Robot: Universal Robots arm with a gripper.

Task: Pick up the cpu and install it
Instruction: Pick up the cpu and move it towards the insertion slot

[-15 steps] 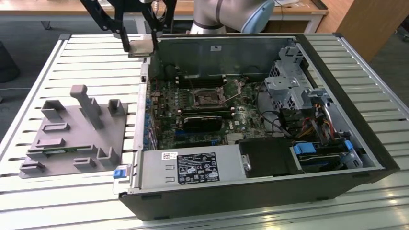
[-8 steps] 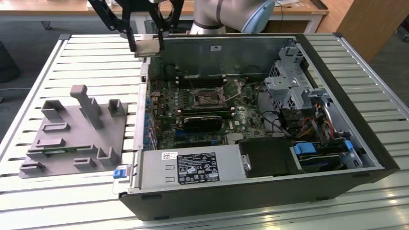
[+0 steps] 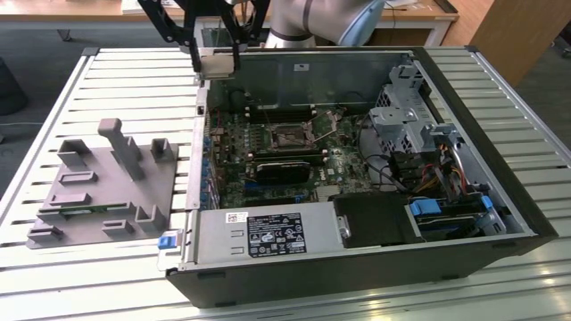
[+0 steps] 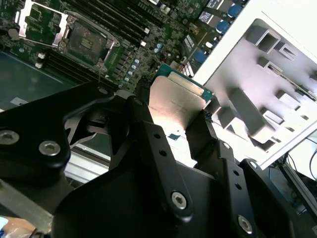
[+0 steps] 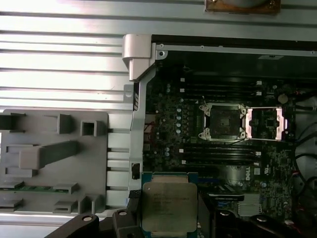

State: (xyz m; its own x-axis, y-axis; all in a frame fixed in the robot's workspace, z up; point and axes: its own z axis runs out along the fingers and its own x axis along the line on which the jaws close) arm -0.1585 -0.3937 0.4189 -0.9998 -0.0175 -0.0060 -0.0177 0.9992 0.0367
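So we're mid-carry here, pickup is done: the gripper (image 3: 216, 65) has its fingers (image 4: 148, 134) closed in on opposite edges of the cpu (image 4: 181, 101), and the chip sits between them with its metal lid facing both wrist cameras. In the exterior view the cpu (image 3: 218, 69) hangs in the upper left of the frame, over the back corner of the open case (image 3: 357, 67), well apart from the socket (image 3: 287, 137) in the middle of the motherboard (image 3: 267, 167). The socket (image 5: 221, 120) looks empty, with its load frame (image 5: 265, 123) flipped open beside it, so the install isn't done. My read: seating it calls for getting the chip square and flat over the socket, since a tilted drop would be risky. Hard to make out: the chip's underside, any orientation mark, and the socket pins, which are too small. The arm (image 3: 312, 23) is cut off at the top edge, and I can't judge the chip's height above the case. The grey fixture (image 3: 98, 187) on the bench (image 3: 134, 87) holds a green memory stick (image 5: 34, 188).
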